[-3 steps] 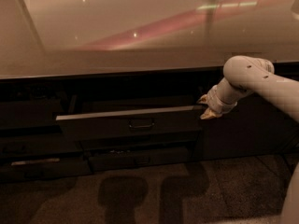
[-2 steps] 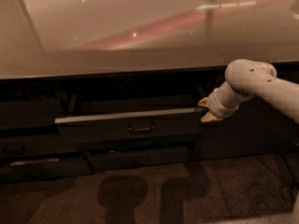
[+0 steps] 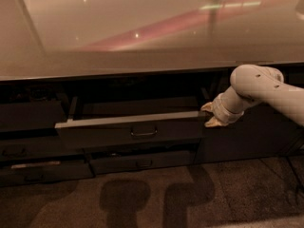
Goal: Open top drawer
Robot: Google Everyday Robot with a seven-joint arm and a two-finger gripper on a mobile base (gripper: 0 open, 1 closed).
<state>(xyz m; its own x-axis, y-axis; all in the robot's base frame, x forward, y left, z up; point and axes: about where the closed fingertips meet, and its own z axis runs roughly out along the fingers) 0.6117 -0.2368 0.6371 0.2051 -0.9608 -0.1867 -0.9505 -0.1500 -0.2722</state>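
The top drawer [image 3: 128, 129] is a wide dark grey front with a small centred loop handle [image 3: 144, 133]. It stands partly pulled out from under the counter, with a dark gap behind its pale top edge. My gripper [image 3: 209, 115] is at the right end of the drawer front. One fingertip [image 3: 207, 107] is behind the front panel and the other in front of it, clamped on that end. My white arm [image 3: 266, 89] comes in from the right.
A glossy pale countertop [image 3: 152, 32] overhangs the cabinets. Shorter drawer fronts sit below [image 3: 142, 163] and at the left [image 3: 28, 151]. A dark cabinet door [image 3: 247, 137] is right of the drawer. The floor [image 3: 152, 198] is brown carpet.
The top drawer has slid a little further out toward the camera, and my gripper has moved with its right end.
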